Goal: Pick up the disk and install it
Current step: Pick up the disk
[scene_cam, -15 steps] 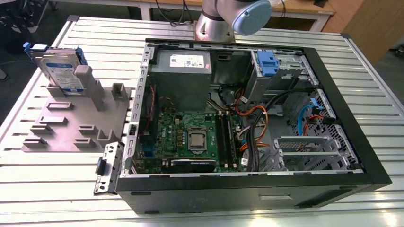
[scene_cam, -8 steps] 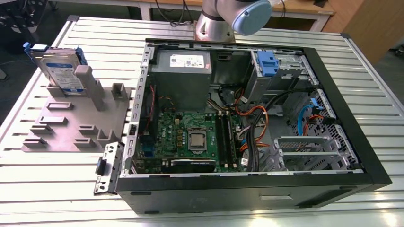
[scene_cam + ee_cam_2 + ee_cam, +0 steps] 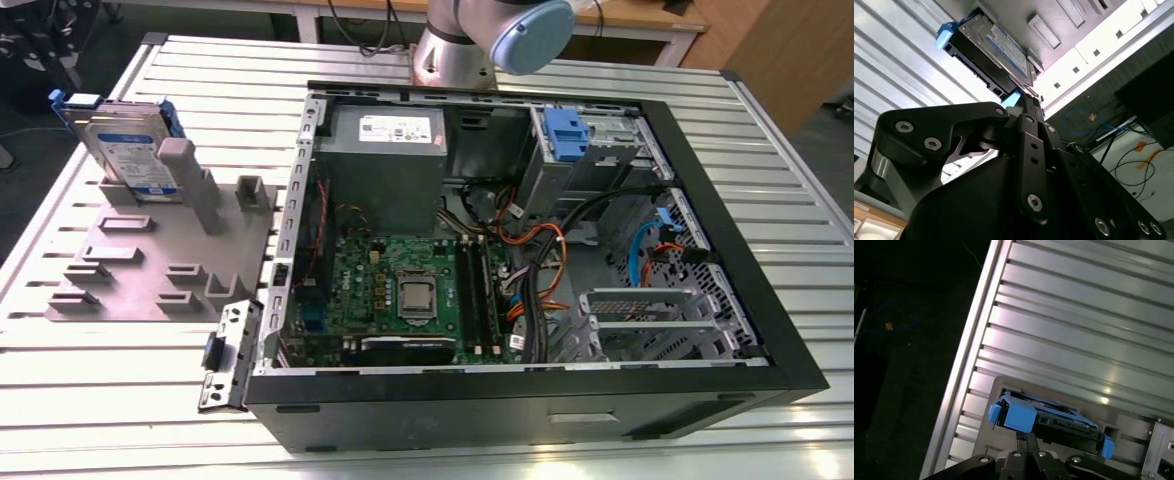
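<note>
Slatted table [image 3: 120, 410], disk [image 3: 128, 146] upright in grey holder [image 3: 140, 268]

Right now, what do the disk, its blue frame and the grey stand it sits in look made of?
The disk: bare silvery metal casing with a dull sheen, paper-like white-and-blue label. Its blue frame: probably moulded plastic, uniform matte colour. The grey stand: matte, blocky; likely plastic, perhaps printed, cannot be sure.

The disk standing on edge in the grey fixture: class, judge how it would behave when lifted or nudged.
Metal-cased, the disk is probably rigid and heavy for its size. Its silver face may be slippery; the blue bracket likely grips better. Standing on edge in the grey fixture, it could tip if nudged.
</note>
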### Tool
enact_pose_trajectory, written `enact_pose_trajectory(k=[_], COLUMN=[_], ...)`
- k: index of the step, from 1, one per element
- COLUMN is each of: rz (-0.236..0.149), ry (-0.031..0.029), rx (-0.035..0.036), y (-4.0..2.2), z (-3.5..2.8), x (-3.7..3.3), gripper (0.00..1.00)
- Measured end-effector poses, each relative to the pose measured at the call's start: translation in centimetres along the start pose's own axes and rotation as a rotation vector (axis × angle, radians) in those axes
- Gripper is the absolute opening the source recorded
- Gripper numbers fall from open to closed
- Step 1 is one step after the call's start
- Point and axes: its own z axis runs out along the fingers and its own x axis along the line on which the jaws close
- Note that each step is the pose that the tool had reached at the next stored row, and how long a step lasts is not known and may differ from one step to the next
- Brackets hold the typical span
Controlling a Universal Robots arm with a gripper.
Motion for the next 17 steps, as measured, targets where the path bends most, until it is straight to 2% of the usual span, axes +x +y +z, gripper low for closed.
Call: enact_pose_trajectory(k=[8,17], rz=[-0.107,-0.197], ry=[0.0045,0.0083], rx=[0.0008,0.0015], y=[0.00,0.00], z=[0.00,0.00], x=[0.00,0.00], gripper=[0.11,0.11])
